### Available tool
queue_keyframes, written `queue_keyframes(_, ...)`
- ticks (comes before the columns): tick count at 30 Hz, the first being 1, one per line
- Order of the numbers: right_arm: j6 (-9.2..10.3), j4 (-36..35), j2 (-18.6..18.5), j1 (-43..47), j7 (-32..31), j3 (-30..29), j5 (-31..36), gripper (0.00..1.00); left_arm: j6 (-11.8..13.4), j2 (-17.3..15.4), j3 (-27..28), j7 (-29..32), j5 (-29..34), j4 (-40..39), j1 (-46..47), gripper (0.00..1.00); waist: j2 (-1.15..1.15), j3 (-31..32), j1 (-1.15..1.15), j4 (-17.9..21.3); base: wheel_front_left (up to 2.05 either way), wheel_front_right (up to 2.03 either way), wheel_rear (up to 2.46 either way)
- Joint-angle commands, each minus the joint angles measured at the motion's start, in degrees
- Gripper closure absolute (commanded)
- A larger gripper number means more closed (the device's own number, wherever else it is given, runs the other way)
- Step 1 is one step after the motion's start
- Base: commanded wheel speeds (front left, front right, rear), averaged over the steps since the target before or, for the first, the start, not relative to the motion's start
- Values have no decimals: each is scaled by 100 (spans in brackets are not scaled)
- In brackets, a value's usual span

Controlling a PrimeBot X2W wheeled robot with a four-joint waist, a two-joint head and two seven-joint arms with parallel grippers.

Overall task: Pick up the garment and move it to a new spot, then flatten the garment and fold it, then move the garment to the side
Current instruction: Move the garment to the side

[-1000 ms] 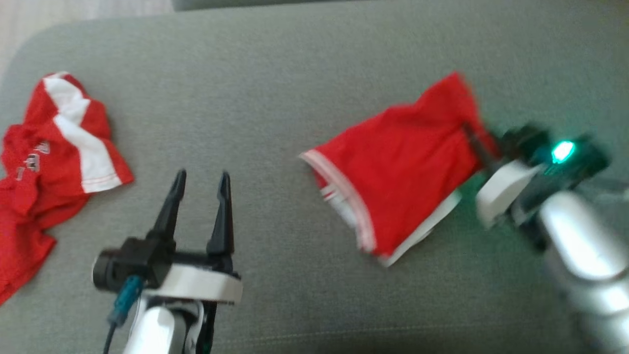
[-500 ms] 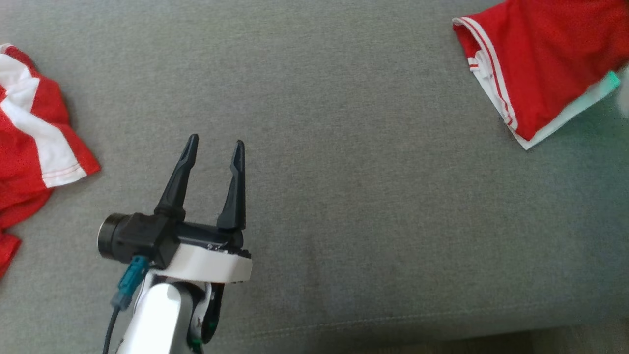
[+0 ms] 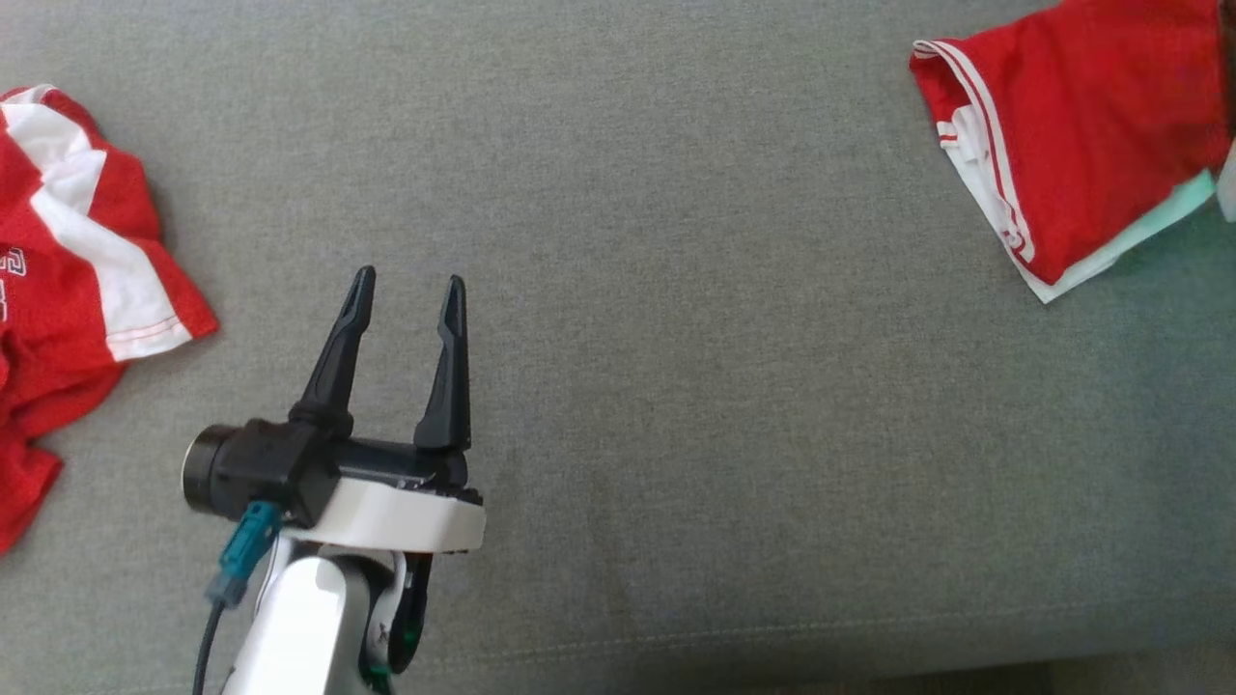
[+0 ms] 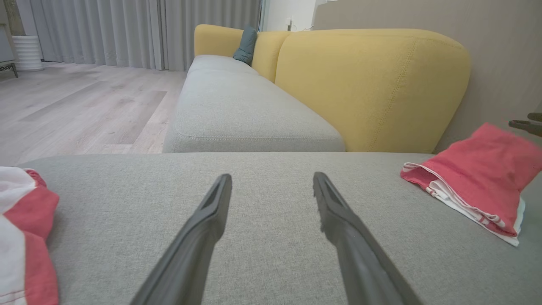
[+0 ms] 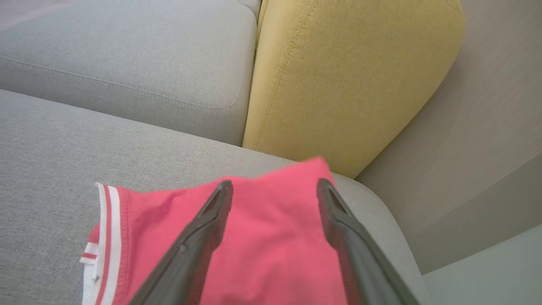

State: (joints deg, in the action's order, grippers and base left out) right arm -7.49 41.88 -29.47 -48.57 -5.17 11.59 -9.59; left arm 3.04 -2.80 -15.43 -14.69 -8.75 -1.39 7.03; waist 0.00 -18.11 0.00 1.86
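The folded red garment with a white-striped hem (image 3: 1081, 145) lies flat on the grey fabric sofa cushion (image 3: 676, 386), at the far right corner in the head view and well apart from the left gripper (image 3: 407, 280). That gripper hovers over bare cushion at the lower left with its two dark fingers spread and nothing between them; in its own wrist view the left gripper (image 4: 272, 178) points across the seat, with the garment (image 4: 478, 178) off to the right of the fingers.

In the right wrist view the right gripper (image 5: 275, 184) hangs just over the garment (image 5: 271, 254), fingers spread wide and pinching nothing, red cloth showing in the gap between them. Whether the tips touch the fabric I cannot tell.

The striped hem faces the robot's left and runs slantwise, far-left to near-right, with white layers peeking out along the near edge. The body stretches from that hem to the right, where the head view cuts it off.

A crumpled red-and-white garment (image 3: 58, 290) sits at the cushion's left edge, and a yellow upholstered backrest (image 4: 372, 84) rises behind the seat
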Motion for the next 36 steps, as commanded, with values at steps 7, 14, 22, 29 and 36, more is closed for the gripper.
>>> queue_keyframes(7, 0, -413, 94, 160, 26, -46, -35, 0, 65, -8, 211, -30, -114, -124, -50, 0, 0, 301, 0, -83, 0, 0, 0)
queue_keyframes(14, 0, -912, 828, 509, 553, -160, -302, 0, 217, -8, 344, -30, -206, -180, -240, 0, 0, 804, 0, -209, 0, 0, 0)
queue_keyframes(22, 0, -1527, 1860, 1381, 1194, -154, -283, 0, 340, -8, 547, -30, -239, -247, -455, 0, 0, 1248, 0, -362, 0, 0, 0)
queue_keyframes(29, 0, -2073, 2534, 2592, 1604, -184, -7, 0, 370, -8, 745, -30, -248, -235, -753, 0, 0, 1586, 0, -512, 0, 0, 0)
queue_keyframes(36, 0, -2374, 2656, 3699, 1833, -171, -167, 0, 389, -8, 725, -30, -92, -113, -1135, 0, 0, 1826, 0, -553, 0, 0, 0)
